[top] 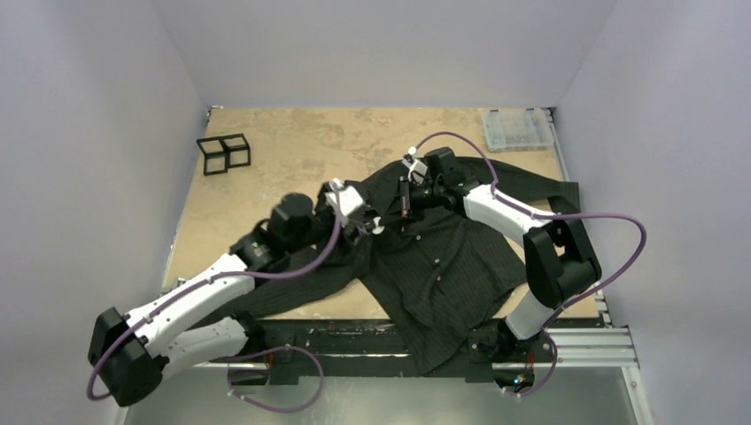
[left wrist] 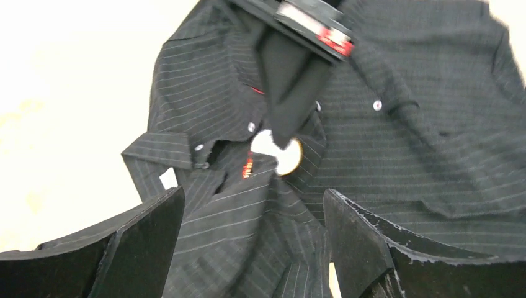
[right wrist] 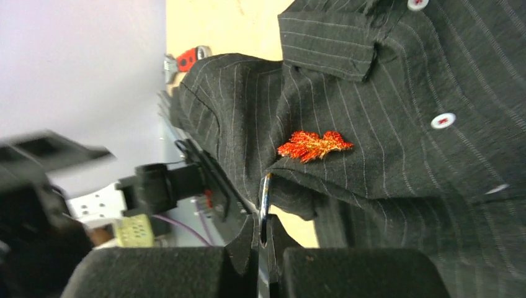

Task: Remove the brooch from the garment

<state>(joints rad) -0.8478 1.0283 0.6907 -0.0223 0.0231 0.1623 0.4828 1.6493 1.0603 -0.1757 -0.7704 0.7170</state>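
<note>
The garment (top: 443,257) is a black pinstriped shirt with white buttons, spread across the table. The brooch (right wrist: 314,144) is an orange-red leaf on the fabric near the collar; only a sliver of the brooch (left wrist: 248,167) shows in the left wrist view. Just below it, a thin round pale disc (left wrist: 277,151) sticks out from under a raised fold, and the disc (right wrist: 265,205) appears edge-on in the right wrist view. My right gripper (right wrist: 263,245) is shut on that disc. My left gripper (left wrist: 254,242) hovers open over the shirt fabric, close in front of the disc, holding nothing.
A pair of black wire cube frames (top: 223,153) stands at the back left. A clear plastic box (top: 517,129) sits at the back right. The shirt's hem (top: 434,350) hangs over the table's near edge between the arm bases.
</note>
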